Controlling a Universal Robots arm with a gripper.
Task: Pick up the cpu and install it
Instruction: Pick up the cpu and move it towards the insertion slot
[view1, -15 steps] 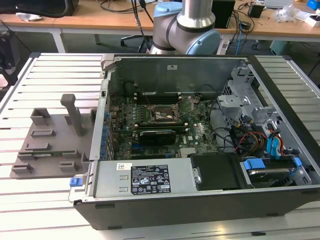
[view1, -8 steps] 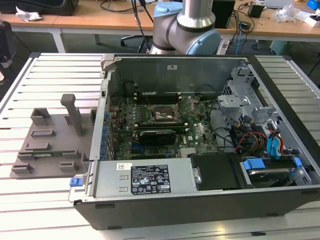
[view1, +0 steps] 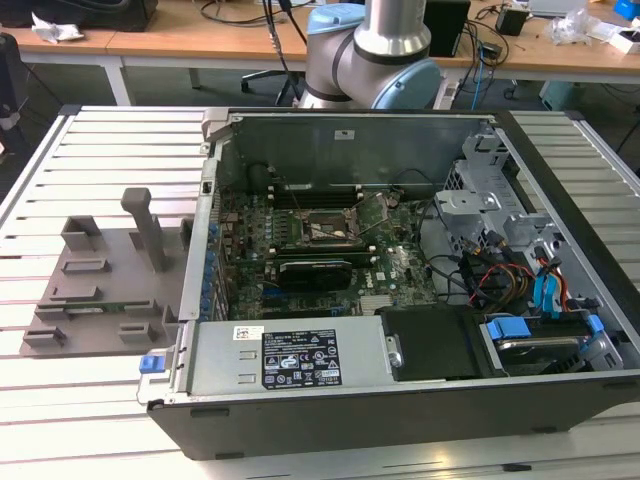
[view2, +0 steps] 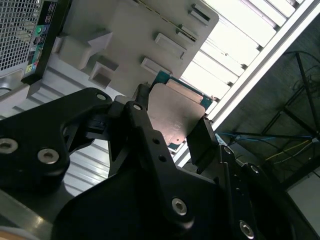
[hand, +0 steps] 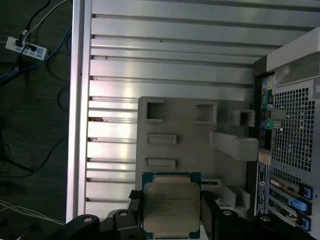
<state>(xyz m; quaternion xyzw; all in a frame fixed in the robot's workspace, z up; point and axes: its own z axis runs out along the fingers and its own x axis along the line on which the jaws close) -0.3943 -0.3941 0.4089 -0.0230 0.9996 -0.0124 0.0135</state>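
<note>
Now | gripper (hand: 170, 204): 2 fingers closed onto opposite edges of the cpu (hand: 171, 216) | cpu: held above, clear of grey fixture plate (view1: 100, 300) at exterior view's left, beside open computer case (view1: 300, 365)

Square cpu (hand: 171, 210), silvery-grey lid, green rim, clamped lid-up in the claw (hand: 171, 222) over the grey fixture plate (view1: 100, 300), at the exterior view's nine o'clock from the computer case (view1: 420, 415).

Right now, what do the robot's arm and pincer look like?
The arm is a silver-grey tube with pale blue joint caps. The pincer is matt black, with angular linked fingers fastened by silvery socket-head screws.
</note>
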